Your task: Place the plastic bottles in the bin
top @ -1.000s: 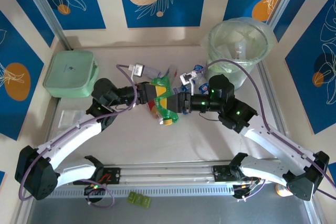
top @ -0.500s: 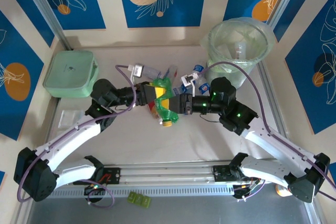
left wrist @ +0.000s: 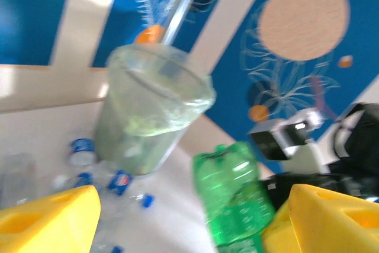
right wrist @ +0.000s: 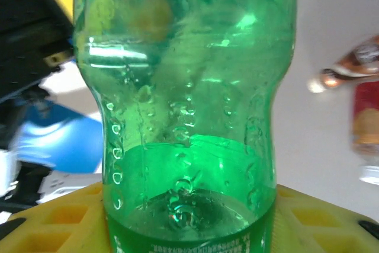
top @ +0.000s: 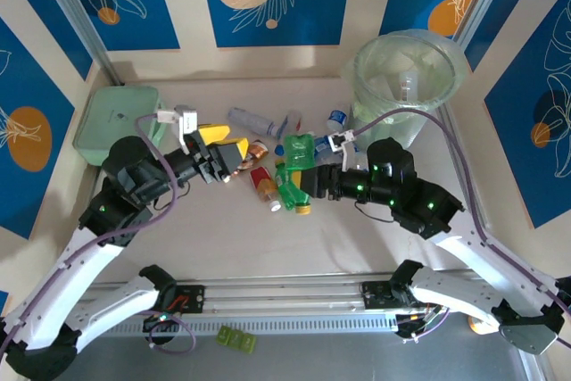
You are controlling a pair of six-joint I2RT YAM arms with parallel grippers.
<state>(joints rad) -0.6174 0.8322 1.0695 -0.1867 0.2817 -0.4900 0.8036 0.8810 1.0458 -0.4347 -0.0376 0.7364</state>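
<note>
Right end effector [top: 309,172] clamps the green bottle [top: 300,149] — label print unreadable — left end effector [top: 228,144] gapes empty.

"Where does the bin stand?"

"The large round translucent bucket with a pale green bag liner [top: 366,95] is upright in the far right corner."

"And the bottles?"

"The green crumpled plastic bottle [top: 300,151] is mid-table, base toward the far wall, yellow cap nearer. Just left of it lies a red-labelled clear plastic bottle [top: 261,179]. Beyond them lie a long clear plastic bottle [top: 250,120] and small blue-capped clear bottles [top: 335,120], near the bucket's foot."
</note>
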